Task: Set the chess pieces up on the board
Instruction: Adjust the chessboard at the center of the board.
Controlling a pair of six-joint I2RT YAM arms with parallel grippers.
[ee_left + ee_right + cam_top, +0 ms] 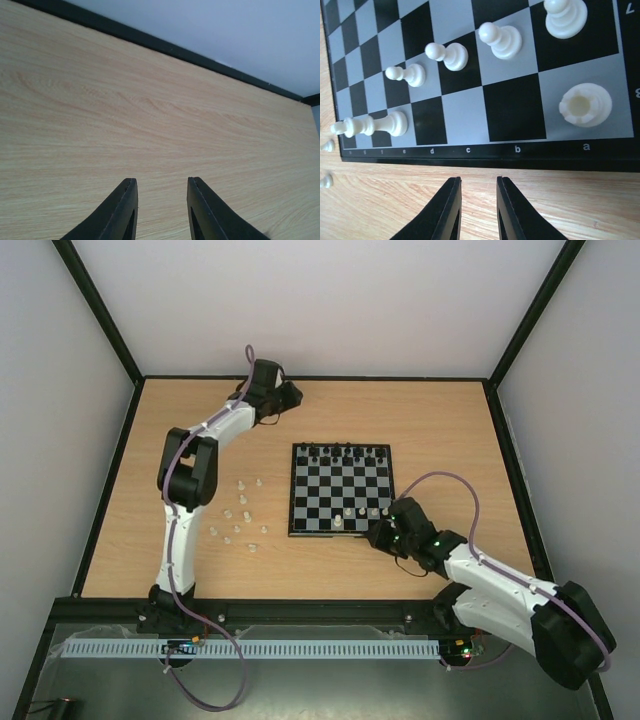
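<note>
Right fingers nearly together, empty, beside the board; left fingers part open (idle); a careless swing topples the rook.

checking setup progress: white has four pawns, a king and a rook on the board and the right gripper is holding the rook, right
Not quite. The right gripper holds nothing: in the right wrist view its fingers are close together over bare table, short of the board. The rook stands free on its corner square. Four pawns and the tall piece are on the board as you say.
</note>
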